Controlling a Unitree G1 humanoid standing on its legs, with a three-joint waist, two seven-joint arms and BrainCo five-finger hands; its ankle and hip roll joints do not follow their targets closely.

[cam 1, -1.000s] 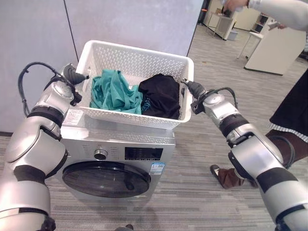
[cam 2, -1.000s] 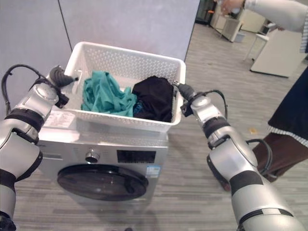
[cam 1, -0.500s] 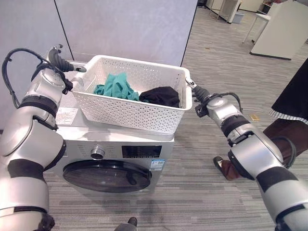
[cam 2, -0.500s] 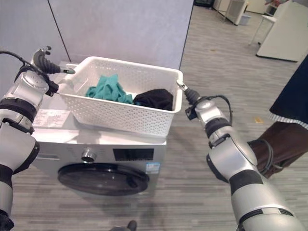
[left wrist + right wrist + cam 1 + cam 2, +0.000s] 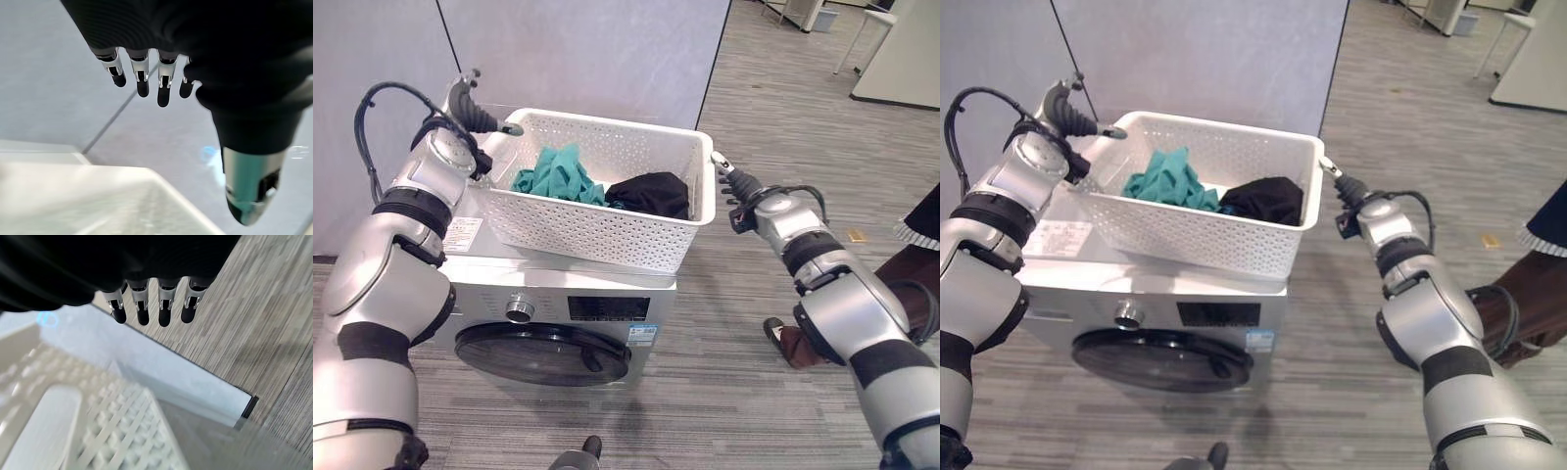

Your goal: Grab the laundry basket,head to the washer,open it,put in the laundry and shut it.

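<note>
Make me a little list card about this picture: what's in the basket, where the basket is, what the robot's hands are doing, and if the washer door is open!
Basket: white laundry basket sitting on top of the washer
Inside the basket: teal clothes and black clothes, side by side
Left hand: left hand open, beside the basket's end near the wall
Right hand: right hand open, fingers straight, by the other end's rim
Washer door: round door closed
Also there: a person standing at the robot's right
</note>
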